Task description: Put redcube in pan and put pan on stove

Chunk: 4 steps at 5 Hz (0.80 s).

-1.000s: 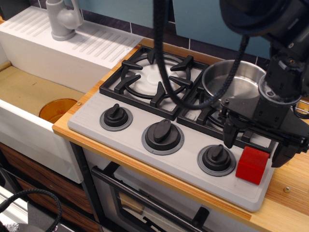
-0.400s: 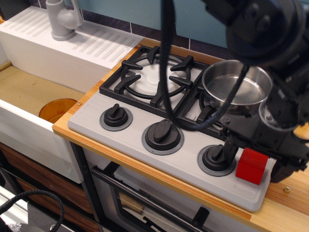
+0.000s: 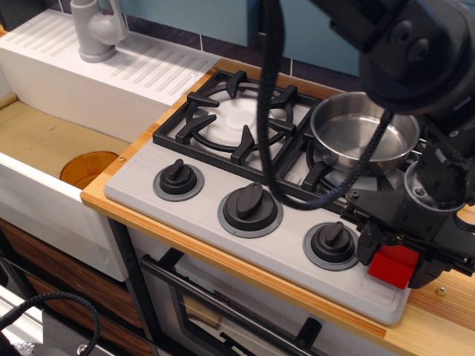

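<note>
Red is all I can see of the redcube (image 3: pixel 392 266): it sits at the front right corner of the stove (image 3: pixel 245 252), just right of the nearest knob (image 3: pixel 331 245), and my fingers (image 3: pixel 393 256) straddle it, one on either side. They look closed in on it, though my own gripper hides the block's top and back, so I cannot tell whether either one touches it yet.

The risk, as I judge it, lies in that corner. The block stands near the stove's edge, and a lopsided squeeze could push it off onto the wooden table (image 3: pixel 438 297) or roll it out of my grip. The steel pan (image 3: pixel 364 137) already rests on the right burner grate just behind the redcube, so a careless lift could knock its rim.

A second ago I hung higher and the whole block showed between my fingers; since then I have come down and covered its top.
</note>
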Available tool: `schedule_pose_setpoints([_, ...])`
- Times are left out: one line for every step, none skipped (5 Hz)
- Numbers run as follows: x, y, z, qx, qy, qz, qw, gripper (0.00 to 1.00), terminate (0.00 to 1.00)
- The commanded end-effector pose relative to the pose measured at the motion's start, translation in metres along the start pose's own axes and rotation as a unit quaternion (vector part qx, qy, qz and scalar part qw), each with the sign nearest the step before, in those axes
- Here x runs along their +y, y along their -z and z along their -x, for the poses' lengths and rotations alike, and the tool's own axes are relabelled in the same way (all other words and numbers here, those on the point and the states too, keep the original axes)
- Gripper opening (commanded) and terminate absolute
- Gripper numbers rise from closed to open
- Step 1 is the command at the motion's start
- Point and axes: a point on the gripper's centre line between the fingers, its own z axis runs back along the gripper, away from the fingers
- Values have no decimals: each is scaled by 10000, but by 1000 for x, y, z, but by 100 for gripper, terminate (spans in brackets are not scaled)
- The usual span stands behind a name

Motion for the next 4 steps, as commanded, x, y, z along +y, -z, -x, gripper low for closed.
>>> schedule_pose_setpoints([12,-52,-29,117,64,-10,9999,0,0])
schedule_pose_setpoints([23,-74,-45,276,195,-71,9994,0,0])
schedule_pose_setpoints([37,-87,-76,357,378,-130,9986,0,0])
schedule_pose_setpoints([45,-84,-102,327,532,-103,9980,0,0])
